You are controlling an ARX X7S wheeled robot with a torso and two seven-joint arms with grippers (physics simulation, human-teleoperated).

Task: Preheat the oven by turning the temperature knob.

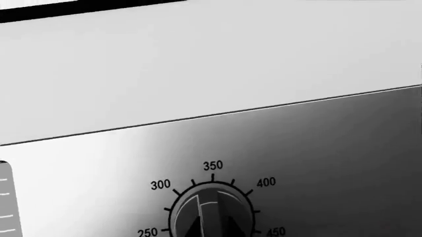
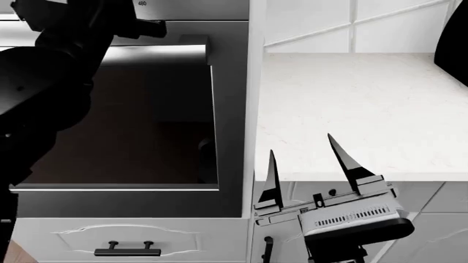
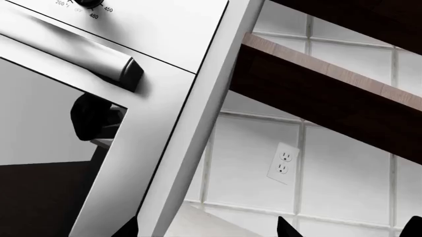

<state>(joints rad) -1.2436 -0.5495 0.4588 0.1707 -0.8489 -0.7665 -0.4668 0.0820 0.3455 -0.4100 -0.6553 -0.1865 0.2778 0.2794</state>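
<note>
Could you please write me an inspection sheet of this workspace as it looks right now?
Surface: white countertop, mostly bare where visible.
Job's things: oven with dark glass door; bar handle; temperature knob marked 250 to 450, only partly in frame.
Clutter: black object at the counter's right edge, partly in frame.
Grippers: right gripper open, empty, over the counter edge; left gripper hidden behind its arm near the knob panel.
Cables: nothing seen.
Surroundings: white drawer with black handle, tiled wall, wall outlet, dark shelf.
</note>
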